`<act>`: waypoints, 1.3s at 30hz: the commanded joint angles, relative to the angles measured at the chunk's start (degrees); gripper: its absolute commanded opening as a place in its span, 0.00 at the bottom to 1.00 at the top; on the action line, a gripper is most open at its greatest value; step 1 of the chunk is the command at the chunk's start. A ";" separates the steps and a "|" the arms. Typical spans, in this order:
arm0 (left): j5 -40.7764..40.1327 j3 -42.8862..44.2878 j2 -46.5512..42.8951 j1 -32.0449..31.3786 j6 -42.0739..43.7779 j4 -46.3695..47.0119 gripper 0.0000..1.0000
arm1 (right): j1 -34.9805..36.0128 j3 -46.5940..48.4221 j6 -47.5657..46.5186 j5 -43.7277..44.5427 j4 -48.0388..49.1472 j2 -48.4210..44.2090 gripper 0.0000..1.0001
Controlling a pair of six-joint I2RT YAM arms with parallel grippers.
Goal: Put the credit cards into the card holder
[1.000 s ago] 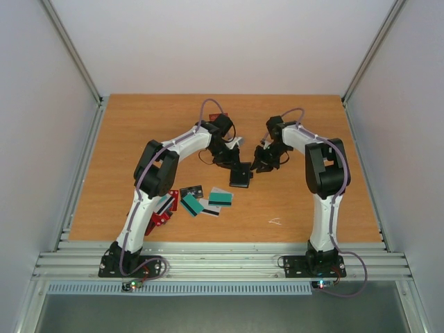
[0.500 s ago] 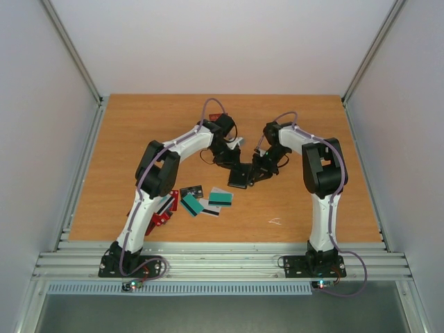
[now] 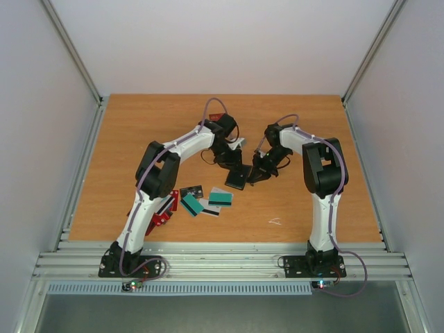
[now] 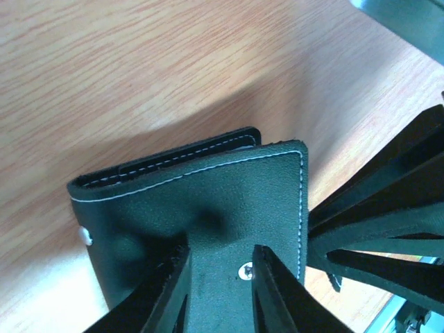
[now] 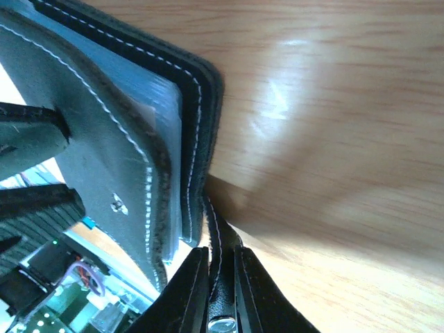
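Observation:
The black card holder with white stitching stands half open on the table between my two grippers. In the left wrist view my left gripper has its jaws apart, tips against the outer flap of the card holder beside a metal snap. My right gripper is shut on a thin stitched strap of the card holder, whose pale blue inside shows. Loose credit cards lie near the left arm: teal ones, a black one and red ones, partly under the arm.
A red card lies behind the left wrist. A small white scrap sits on the wood near the right arm's base. Grey walls close the table on the left, right and back.
My right gripper has moved a little toward me at the card holder and closed on its strap. My left gripper's jaws have parted a little. The holder has shifted slightly.

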 commanded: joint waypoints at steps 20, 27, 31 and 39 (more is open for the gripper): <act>-4.33 -9.24 -4.48 -0.55 3.81 -1.39 0.32 | -0.57 -1.32 14.21 -14.94 11.61 1.60 0.19; -3.40 -9.57 -4.27 -0.59 0.75 -1.25 0.31 | -0.49 -5.21 24.01 -17.49 20.34 1.09 0.23; -1.91 -9.77 -3.66 -0.53 -0.36 -0.84 0.31 | -0.40 -5.81 24.56 -16.91 20.96 0.86 0.23; 1.08 -10.21 -4.80 -0.19 -1.82 0.55 0.27 | 0.19 -7.82 27.89 -15.77 25.30 -0.13 0.23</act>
